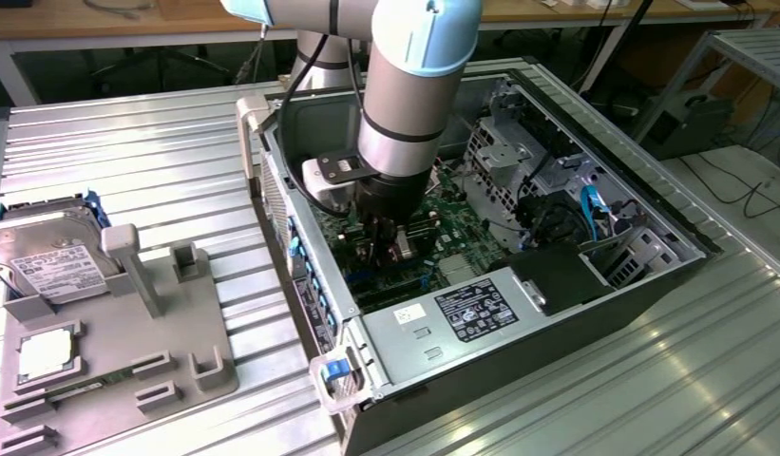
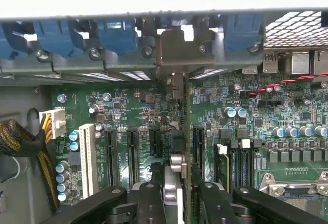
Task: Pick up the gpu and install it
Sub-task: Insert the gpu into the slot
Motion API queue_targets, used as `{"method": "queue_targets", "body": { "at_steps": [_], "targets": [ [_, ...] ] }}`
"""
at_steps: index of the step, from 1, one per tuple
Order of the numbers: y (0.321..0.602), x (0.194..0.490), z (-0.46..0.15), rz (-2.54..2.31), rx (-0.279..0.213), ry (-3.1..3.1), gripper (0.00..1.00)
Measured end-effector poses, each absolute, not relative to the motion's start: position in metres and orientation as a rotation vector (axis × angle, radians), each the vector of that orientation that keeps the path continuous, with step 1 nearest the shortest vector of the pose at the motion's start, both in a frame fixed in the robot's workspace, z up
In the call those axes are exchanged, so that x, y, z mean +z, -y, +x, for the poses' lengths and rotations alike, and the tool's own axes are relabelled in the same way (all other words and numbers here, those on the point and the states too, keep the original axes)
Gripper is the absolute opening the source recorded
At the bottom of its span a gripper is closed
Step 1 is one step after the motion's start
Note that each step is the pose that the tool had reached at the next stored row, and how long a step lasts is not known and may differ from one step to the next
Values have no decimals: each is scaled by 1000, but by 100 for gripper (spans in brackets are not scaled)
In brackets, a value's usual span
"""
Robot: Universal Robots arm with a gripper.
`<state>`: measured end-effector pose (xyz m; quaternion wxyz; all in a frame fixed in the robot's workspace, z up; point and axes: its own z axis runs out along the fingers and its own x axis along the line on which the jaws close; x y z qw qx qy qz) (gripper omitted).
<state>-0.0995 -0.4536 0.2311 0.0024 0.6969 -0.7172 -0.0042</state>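
My gripper (image 1: 390, 239) is lowered deep inside the open computer case (image 1: 643, 204), just above the green motherboard (image 1: 460, 242). In the wrist view the gpu (image 2: 179, 142) appears edge-on, a thin card standing upright over the board among the black expansion slots (image 2: 110, 155). Its metal bracket (image 2: 177, 55) reaches the case's rear slot wall. The gripper (image 2: 180, 185) is shut on the card, one black finger (image 2: 151, 201) on each side. I cannot tell whether the card's lower edge sits in a slot.
Blue slot latches (image 2: 115, 32) line the rear wall. A braided cable bundle (image 2: 15, 137) and a white connector (image 2: 54, 124) lie off to one side, and memory slots (image 2: 241, 165) to the other. Outside the case, a hard drive (image 1: 54, 266) rests on a grey fixture (image 1: 136, 332). The power supply (image 1: 472, 309) fills the near corner.
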Motion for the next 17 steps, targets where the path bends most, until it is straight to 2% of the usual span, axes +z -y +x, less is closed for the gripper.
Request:
{"method": "queue_targets", "body": {
  "at_steps": [17],
  "targets": [
    [454,227,-99,2186,-14,2250,31]
  ]
}}
